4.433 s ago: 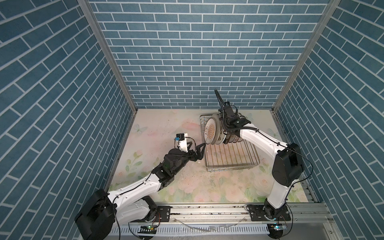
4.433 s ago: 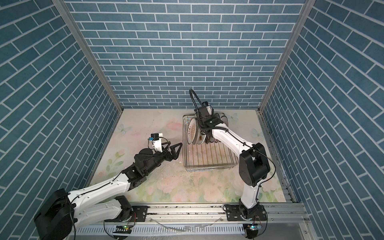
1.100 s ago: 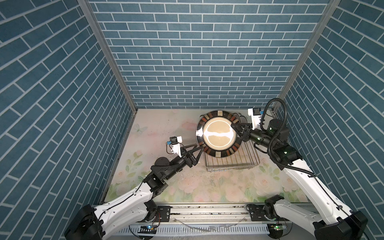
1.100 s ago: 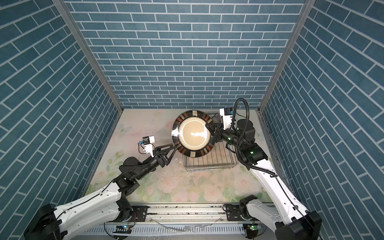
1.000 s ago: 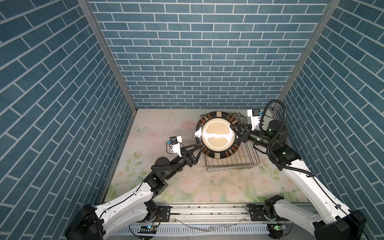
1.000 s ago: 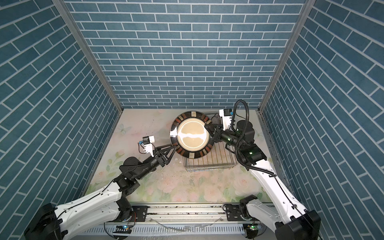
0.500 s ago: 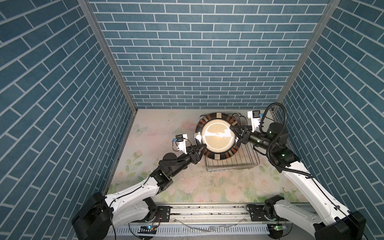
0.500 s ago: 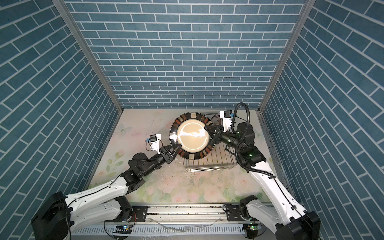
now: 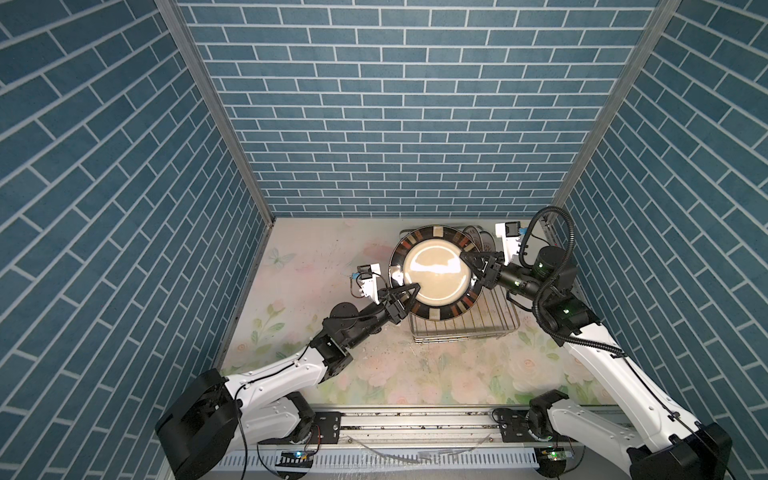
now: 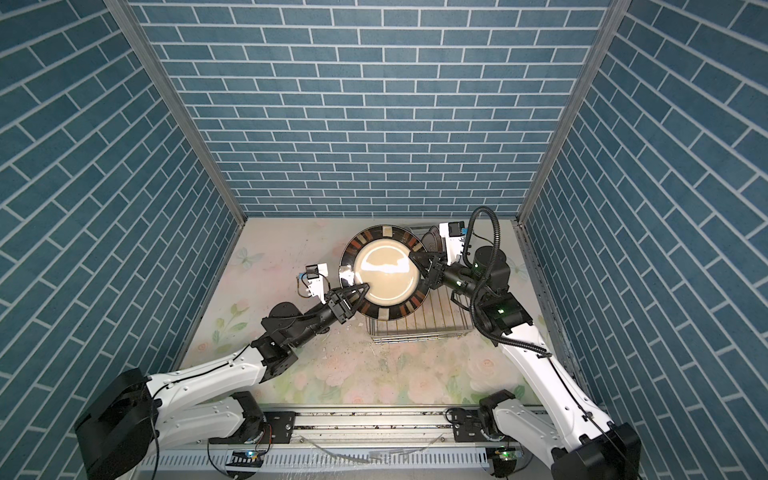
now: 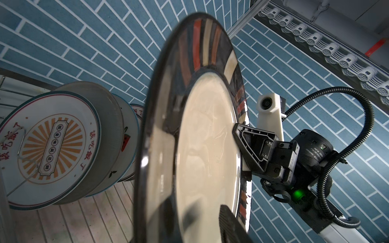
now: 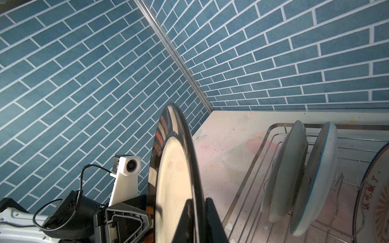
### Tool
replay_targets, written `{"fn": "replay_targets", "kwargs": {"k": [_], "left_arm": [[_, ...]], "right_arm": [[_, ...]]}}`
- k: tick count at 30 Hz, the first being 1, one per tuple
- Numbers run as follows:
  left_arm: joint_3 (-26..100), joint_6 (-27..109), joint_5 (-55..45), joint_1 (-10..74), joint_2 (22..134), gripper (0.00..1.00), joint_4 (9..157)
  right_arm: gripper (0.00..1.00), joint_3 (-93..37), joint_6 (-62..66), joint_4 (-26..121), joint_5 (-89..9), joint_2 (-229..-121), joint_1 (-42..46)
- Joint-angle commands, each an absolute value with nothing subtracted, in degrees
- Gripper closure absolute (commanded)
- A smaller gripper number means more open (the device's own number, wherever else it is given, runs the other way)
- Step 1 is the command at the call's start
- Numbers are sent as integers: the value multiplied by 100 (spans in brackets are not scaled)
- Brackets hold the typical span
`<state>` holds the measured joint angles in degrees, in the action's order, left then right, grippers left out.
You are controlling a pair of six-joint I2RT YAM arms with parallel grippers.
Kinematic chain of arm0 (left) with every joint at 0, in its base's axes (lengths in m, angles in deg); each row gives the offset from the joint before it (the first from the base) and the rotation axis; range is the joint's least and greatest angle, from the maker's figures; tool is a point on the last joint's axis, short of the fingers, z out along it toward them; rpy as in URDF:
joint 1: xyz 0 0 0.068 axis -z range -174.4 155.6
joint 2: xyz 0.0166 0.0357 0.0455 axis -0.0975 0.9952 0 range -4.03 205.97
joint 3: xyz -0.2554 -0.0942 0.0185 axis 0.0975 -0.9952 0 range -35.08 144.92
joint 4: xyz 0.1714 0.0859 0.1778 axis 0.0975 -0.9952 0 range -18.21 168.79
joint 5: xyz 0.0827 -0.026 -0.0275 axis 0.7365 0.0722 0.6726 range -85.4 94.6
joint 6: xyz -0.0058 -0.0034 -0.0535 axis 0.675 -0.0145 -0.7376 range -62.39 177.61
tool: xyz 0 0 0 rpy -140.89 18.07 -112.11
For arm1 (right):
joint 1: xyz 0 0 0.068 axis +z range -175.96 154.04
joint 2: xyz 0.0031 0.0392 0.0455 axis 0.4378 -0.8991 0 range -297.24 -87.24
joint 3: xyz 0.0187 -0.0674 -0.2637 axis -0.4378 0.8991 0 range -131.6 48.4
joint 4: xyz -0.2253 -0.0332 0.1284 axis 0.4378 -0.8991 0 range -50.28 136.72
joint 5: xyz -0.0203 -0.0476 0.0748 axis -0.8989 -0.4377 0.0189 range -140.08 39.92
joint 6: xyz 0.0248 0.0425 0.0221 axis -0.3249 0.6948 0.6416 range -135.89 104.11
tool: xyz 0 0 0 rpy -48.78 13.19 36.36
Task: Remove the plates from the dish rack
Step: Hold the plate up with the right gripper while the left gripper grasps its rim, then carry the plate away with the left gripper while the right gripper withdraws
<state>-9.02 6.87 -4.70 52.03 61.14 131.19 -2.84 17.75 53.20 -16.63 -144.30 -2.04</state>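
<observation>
A large dark-rimmed plate (image 9: 436,274) (image 10: 386,276) with a cream centre hangs in the air over the dish rack (image 9: 469,328) (image 10: 419,332), face up toward the top views. My right gripper (image 9: 467,266) (image 12: 196,210) is shut on its right rim. My left gripper (image 9: 409,291) (image 10: 361,291) straddles its lower left rim, open. One left pad (image 11: 231,227) stands just off the cream face; the other finger is hidden behind the plate. More plates stand upright in the rack: a sunburst one (image 11: 52,143) and two seen edge-on (image 12: 284,174) (image 12: 315,178).
The rack sits at the back right of the floral tabletop (image 9: 332,257). Blue brick walls (image 9: 395,124) close in the back and both sides. A metal rail (image 9: 415,419) carrying both arm bases runs along the front edge.
My left gripper has come up to the plate's lower left rim and its jaws have narrowed around it. The right gripper has kept its hold and lifted the plate out of the rack.
</observation>
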Motion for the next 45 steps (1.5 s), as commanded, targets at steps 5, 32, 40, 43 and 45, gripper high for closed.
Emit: {"fn": "replay_targets", "kwargs": {"k": [5,32,40,43,45], "left_arm": [[-889,583,-445,5235,6242,73,13529],[-863,536,-228,5227,6220,100,13082],[-915,368,-223,5211,6352,100,13257],[-932,162,-320,5141,6416,100,13377],[-984,44,-389,5064,6443,100,13531]], "right_arm": [[100,-342,2202,6210,-1624,-14423,-232],[54,-293,2311,6384,-1378,-14805,-215],[33,-399,2352,6241,-1338,-14994,-217],[33,-437,2357,6216,-1352,-15073,-215],[32,-457,2356,6172,-1381,-15104,-215]]}}
